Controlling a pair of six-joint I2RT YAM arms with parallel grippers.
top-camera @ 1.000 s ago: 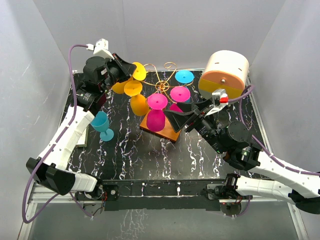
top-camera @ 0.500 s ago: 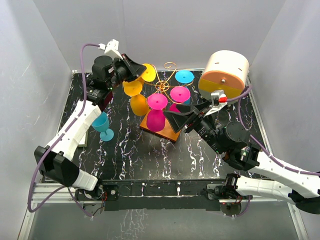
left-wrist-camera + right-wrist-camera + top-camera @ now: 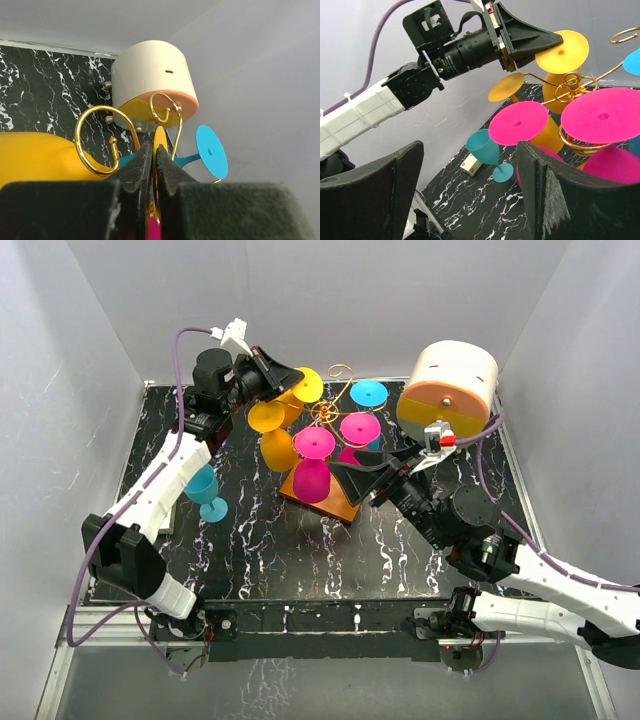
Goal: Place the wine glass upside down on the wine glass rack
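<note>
Yellow plastic, opaque and glossy: wine glass with a flat round foot, a short stem and a bowl of the same colour. Hangs clear of the desk at the rear left of the wine glass rack, foot uppermost and tilted, bowl lower and toward the left arm. Sits pinched by the rim of the foot in the left gripper, fingers pressed together on the disc, shown edge-on as a thin yellow line in the left wrist view. Lies close beside a gold scroll arm there; contact with the wire impossible to tell. Thin gold wire for the rack, curled arms spreading from a central post over an orange-brown wooden base on black, white-veined marble. Already hanging on it, feet up: pink glasses, a blue glass at the back and a second yellow glass on the left. Just right of the rack, right gripper, jaws wide apart, nothing between them, pointing at the pink glasses. Upright on the desk, left of the rack and well clear of it, a teal glass. At the rear right, a cream cylinder with an orange and yellow lower face.
</note>
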